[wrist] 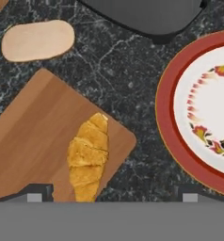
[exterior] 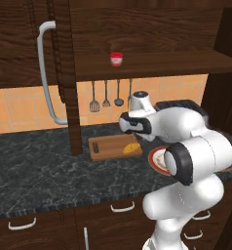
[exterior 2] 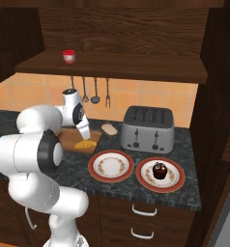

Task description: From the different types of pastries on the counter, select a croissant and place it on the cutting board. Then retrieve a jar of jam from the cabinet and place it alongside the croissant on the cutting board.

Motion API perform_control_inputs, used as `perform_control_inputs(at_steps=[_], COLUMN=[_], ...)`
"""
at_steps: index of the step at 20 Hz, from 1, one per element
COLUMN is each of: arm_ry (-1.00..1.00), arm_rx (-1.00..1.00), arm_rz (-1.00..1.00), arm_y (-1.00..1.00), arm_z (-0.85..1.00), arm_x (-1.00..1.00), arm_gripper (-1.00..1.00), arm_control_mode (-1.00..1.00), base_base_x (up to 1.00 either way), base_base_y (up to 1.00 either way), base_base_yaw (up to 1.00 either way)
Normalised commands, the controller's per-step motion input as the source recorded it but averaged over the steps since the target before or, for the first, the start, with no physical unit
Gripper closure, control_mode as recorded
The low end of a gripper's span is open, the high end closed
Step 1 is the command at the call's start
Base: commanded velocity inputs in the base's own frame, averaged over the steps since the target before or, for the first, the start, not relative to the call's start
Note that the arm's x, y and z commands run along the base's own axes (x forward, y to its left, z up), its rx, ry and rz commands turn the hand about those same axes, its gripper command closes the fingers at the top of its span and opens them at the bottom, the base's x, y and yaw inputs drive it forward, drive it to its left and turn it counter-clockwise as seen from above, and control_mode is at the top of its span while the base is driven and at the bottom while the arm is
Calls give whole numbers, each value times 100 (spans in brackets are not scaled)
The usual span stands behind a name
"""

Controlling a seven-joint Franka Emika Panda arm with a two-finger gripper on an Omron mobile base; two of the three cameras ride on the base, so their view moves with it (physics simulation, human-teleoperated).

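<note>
The golden croissant [wrist: 88, 157] lies on the corner of the brown cutting board [wrist: 34, 136], free of any grip. My gripper [wrist: 111, 195] hangs open just above it, one fingertip on each side and well apart. In the right base view the gripper [exterior 2: 85, 135] points down over the croissant [exterior 2: 84, 144] on the board [exterior 2: 66, 137]. The croissant [exterior: 132, 148] also shows on the board [exterior: 106, 146] in the left base view. The red-lidded jar of jam [exterior: 116, 58] [exterior 2: 68, 56] stands on the shelf of the cabinet [exterior: 162, 63], whose door with its grey handle [exterior: 45, 73] is swung open.
A pale bread roll [wrist: 37, 40] [exterior 2: 109, 129] lies on the dark counter [exterior: 40, 171] beyond the board. A red-rimmed plate [wrist: 166, 108] [exterior 2: 93, 165] sits right beside the board. A cupcake [exterior 2: 159, 171] rests on a second plate. A toaster [exterior 2: 147, 128] stands behind. Utensils [exterior: 106, 95] hang on the wall.
</note>
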Motion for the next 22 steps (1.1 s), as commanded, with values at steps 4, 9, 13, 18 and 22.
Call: perform_control_inputs(at_steps=[4, 9, 13, 18, 22], arm_ry=[6, -9, -22, -22, -3], arm_rx=[0, -3, -1, 2, 4], arm_rz=[32, 16, 12, 19, 16], arm_y=[20, 29, 5, 0, 0], arm_z=[97, 73, 62, 81, 96], arm_x=[-31, -53, -62, -55, -6], arm_gripper=[-100, -100, -100, -100, -100], arm_control_mode=[-100, -100, -100, -100, -100], base_base_x=[0, 0, 0, 0, 0], base_base_y=[0, 0, 0, 0, 0], base_base_yaw=[0, 0, 0, 0, 0])
